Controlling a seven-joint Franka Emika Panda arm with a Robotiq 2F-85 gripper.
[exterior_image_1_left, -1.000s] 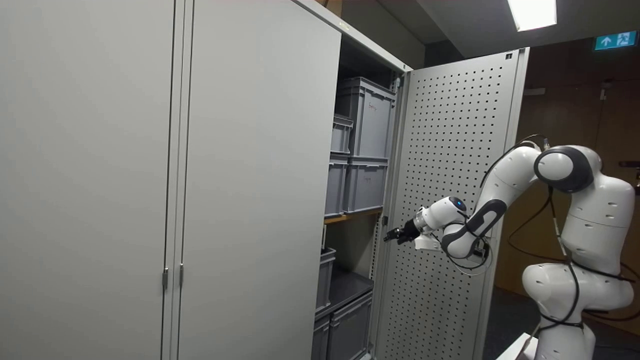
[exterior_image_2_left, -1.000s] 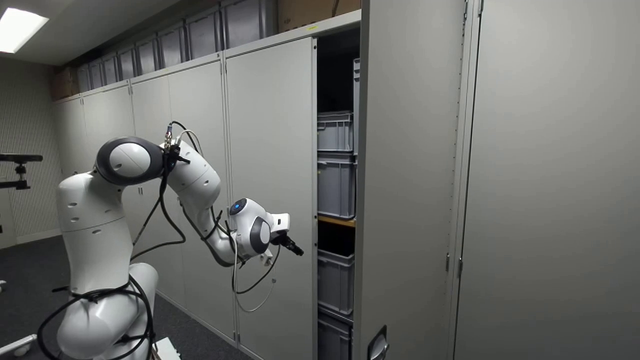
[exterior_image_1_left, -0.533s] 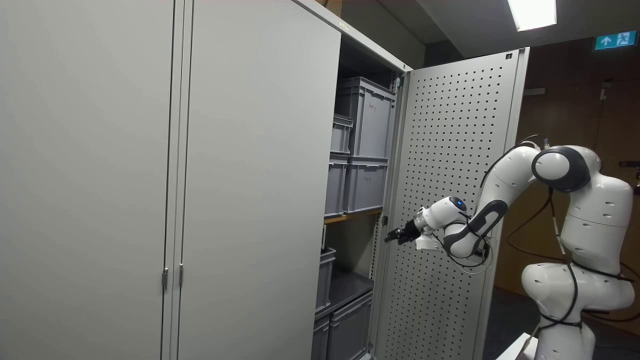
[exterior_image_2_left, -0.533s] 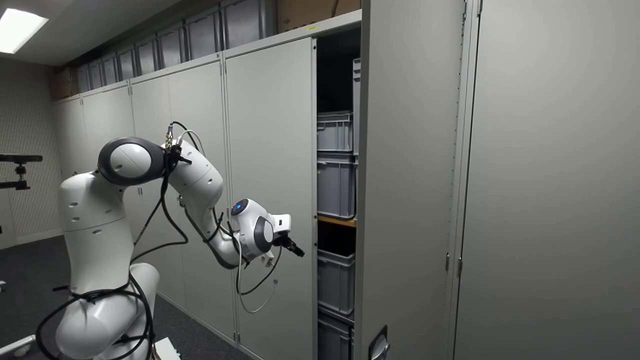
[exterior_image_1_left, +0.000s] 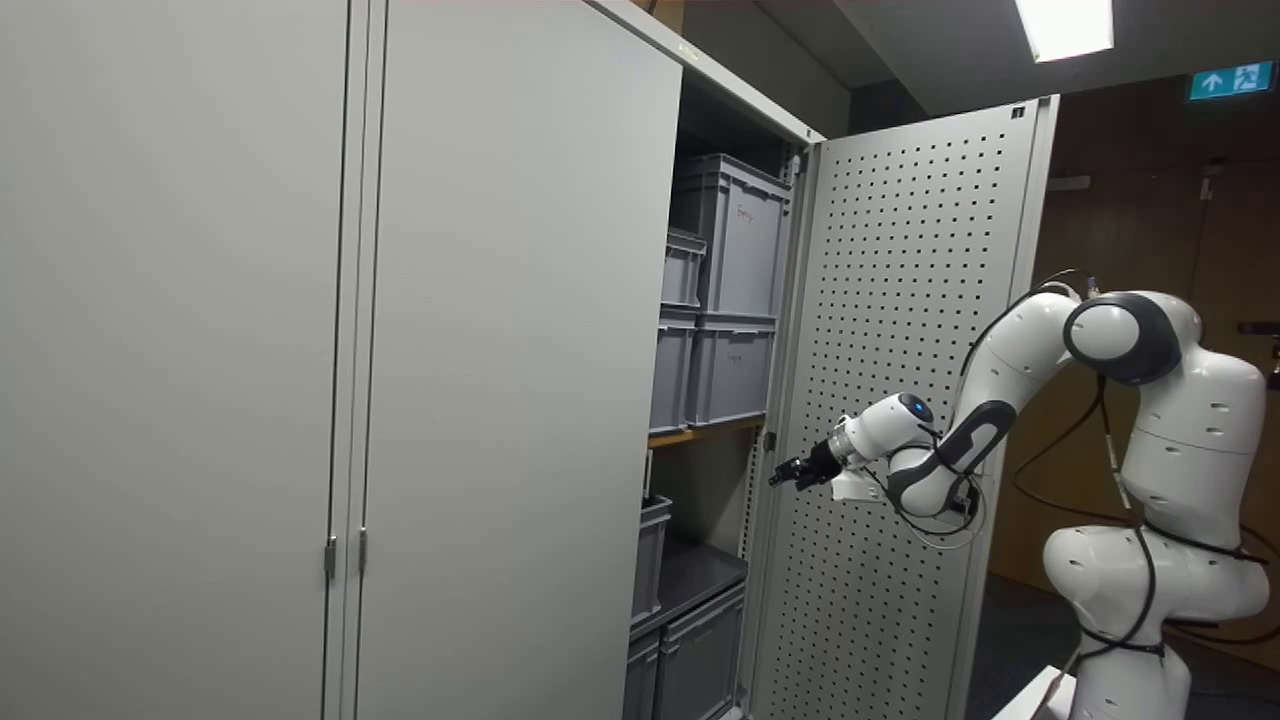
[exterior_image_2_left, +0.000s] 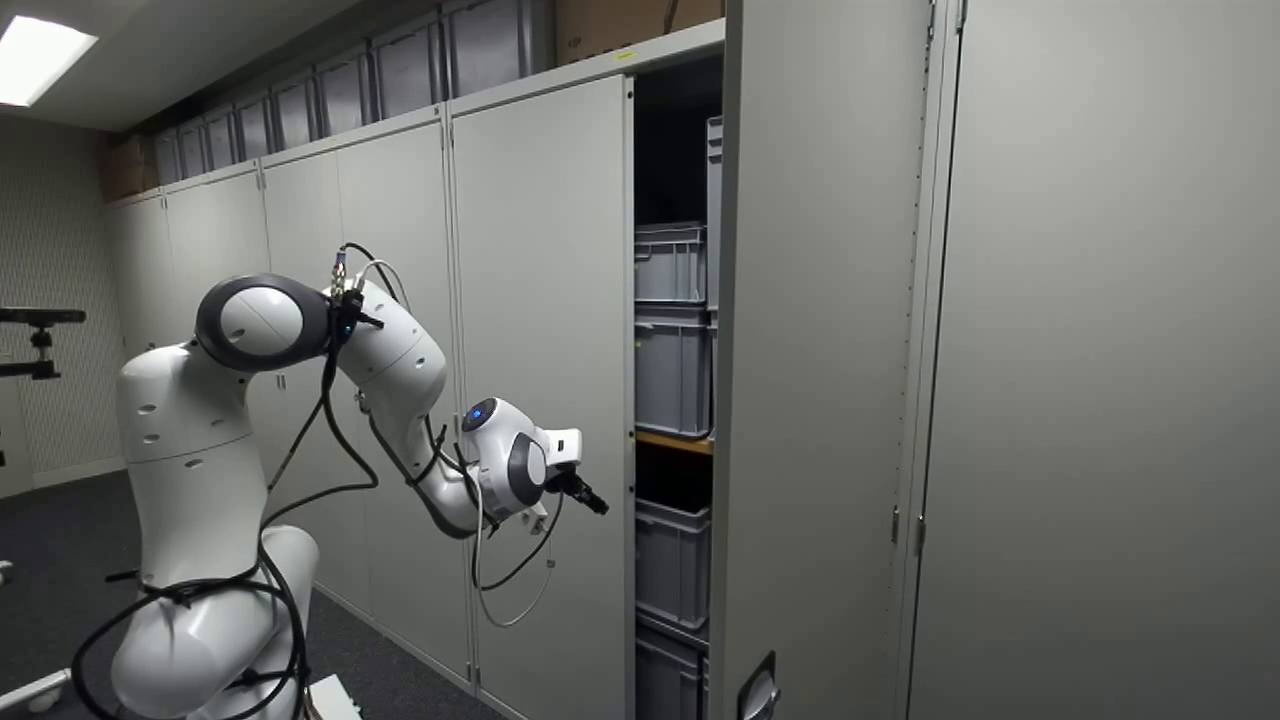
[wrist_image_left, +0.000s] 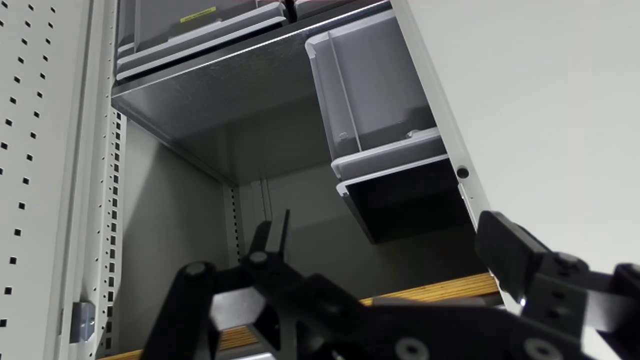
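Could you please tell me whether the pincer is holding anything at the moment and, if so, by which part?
Nothing is held: the pincer stands open in front of the storage cabinet, with nothing gripped between its fingertips.

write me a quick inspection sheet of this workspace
Surface: dark shelf in the open cabinet, carrying a grey crate
Job's things: perforated door standing open; more crates stacked on a brown-edged shelf above
Clutter: brown box and grey bins atop the cabinet row
Gripper: open, holding nothing, pointed towards the cabinet
Cables: black, wrapped around the arm and hanging in loops
Surroundings: shut door panel, green exit sign, lit ceiling light
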